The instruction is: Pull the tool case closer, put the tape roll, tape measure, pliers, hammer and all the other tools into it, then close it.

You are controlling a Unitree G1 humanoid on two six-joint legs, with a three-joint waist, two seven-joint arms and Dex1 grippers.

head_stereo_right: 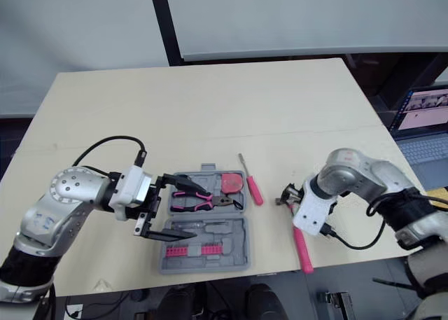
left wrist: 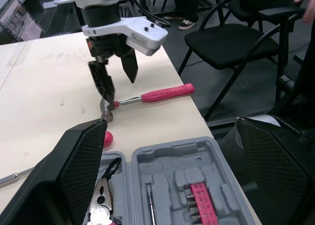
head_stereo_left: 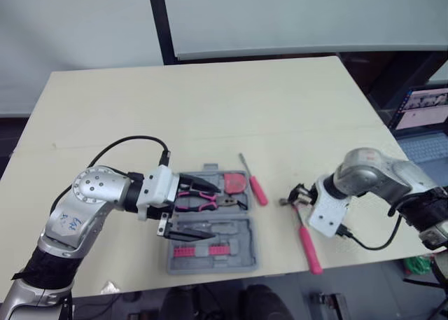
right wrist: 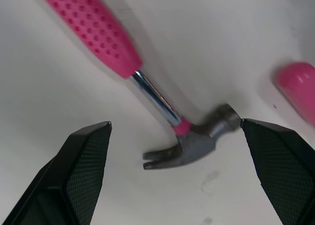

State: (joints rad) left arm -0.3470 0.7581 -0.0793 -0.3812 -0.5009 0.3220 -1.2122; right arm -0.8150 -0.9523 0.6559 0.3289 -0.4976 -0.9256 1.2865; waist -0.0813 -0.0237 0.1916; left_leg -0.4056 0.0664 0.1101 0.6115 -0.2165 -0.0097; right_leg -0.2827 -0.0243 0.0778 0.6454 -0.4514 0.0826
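Currently, from the head, the open tool case [head_stereo_left: 238, 253] lies on the table [head_stereo_left: 210, 110] directly under the left pincer [head_stereo_left: 213, 211]. That pincer is released and grasps nothing, with one black finger over the far half of the case and the other over the near half. Below the gap between them sit the pliers [head_stereo_left: 203, 206] with pink handles. A rounded pink tool [head_stereo_left: 236, 183] rests in the case just past the far fingertip, and a pink bit rack [head_stereo_left: 199, 251] sits beside the near finger. A screwdriver [head_stereo_left: 257, 190] with a pink handle lies on the table between the two pincers, just beside the case. The right pincer [head_stereo_left: 297, 196] points down at the head of the hammer [head_stereo_left: 309, 246], whose pink handle runs back under that wrist toward the table's front edge.

Next, the left wrist view has the left pincer's fingers [left wrist: 78, 176] set wide apart over the case, with the pliers and bit rack between them. Ahead of them the right pincer hangs over the hammer's head, its tips spread to either side of the steel neck. Whether a tip touches the metal I cannot tell. A black chair [left wrist: 231, 43] stands beyond the table edge.

Lastly, the right wrist view has the right pincer's fingers [right wrist: 74, 180] wide open, holding nothing. The hammer's head and claw lie on the table between them, apart from both. The screwdriver's handle end lies near one finger.
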